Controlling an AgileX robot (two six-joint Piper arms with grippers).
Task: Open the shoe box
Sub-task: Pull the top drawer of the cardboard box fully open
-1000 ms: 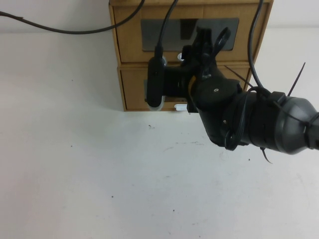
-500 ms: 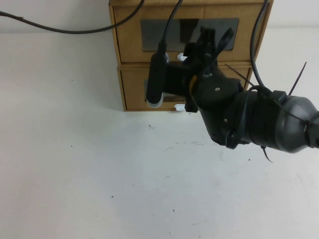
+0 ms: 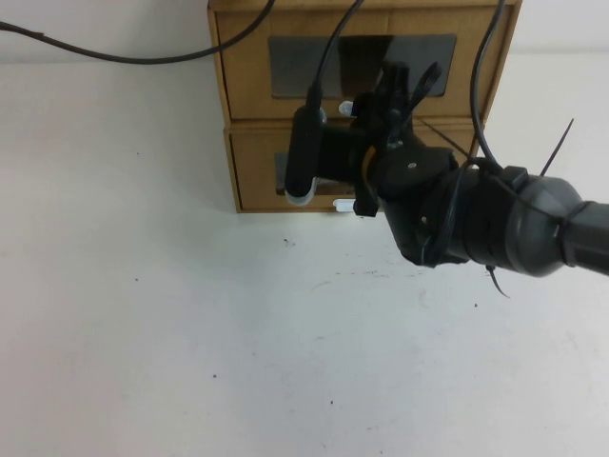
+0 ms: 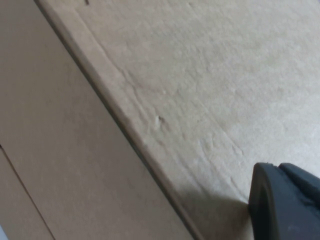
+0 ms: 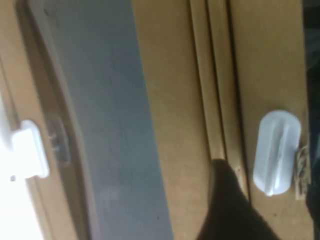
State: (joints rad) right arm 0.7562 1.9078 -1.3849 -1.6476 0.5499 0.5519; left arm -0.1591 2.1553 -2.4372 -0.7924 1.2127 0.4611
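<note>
Cardboard, likely light, stiff, easily torn; the upper brown cardboard shoe box [image 3: 245,67] sits stacked at the far edge of the white tabletop [image 3: 190,333]; best held by its small white plastic pull tab [image 3: 347,108]; right gripper [image 3: 409,78], jaws apart, hovers at its front; left gripper [image 4: 285,202], jaws together, lies close to plain cardboard [image 4: 200,75].

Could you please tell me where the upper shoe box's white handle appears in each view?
High view: the white handle sits top centre, just above the seam between the boxes, left of the open right gripper.
Right wrist view: it lies beside that seam.
Left wrist view: not in it; only cardboard and the shut left gripper.
Shared landmark: the seam.
</note>
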